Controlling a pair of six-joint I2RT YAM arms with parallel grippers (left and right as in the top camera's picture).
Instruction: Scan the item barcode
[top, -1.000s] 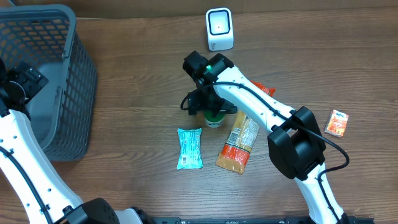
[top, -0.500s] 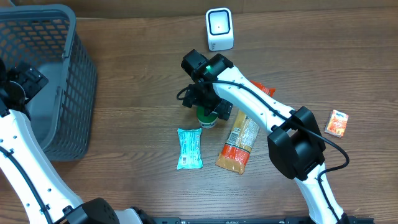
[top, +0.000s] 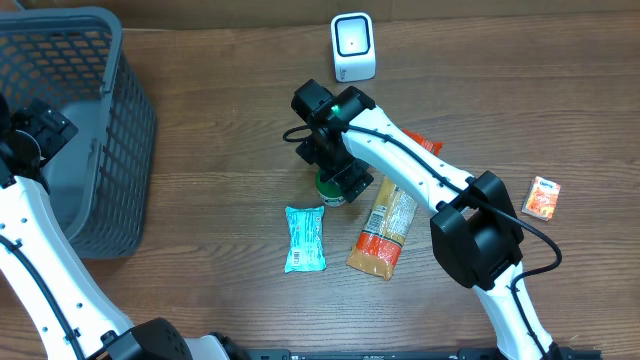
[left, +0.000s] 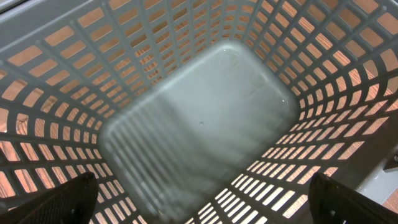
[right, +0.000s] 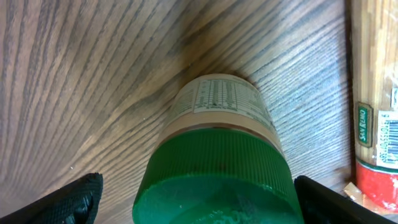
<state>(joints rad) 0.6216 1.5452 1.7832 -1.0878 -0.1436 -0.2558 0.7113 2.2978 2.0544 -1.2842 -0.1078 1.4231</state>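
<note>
A jar with a green ribbed lid (top: 331, 191) and a printed label stands upright on the wooden table, mostly hidden under my right gripper (top: 336, 172) in the overhead view. In the right wrist view the lid (right: 217, 168) fills the space between the fingertips (right: 79, 198). My right gripper (right: 200, 200) is open, one finger on each side of the lid; the left finger stands clear of it. The white barcode scanner (top: 353, 47) stands at the back of the table. My left gripper (left: 202, 198) is open over the grey basket's floor (left: 199, 118), holding nothing.
The grey mesh basket (top: 118, 150) stands at the far left. A teal snack packet (top: 305, 238) lies in front of the jar and a long yellow-and-red packet (top: 385, 230) to the right of it. A small orange box (top: 541, 198) lies at the right.
My right gripper has twisted about its wrist and shifted slightly left over the jar. The left arm has not moved.
</note>
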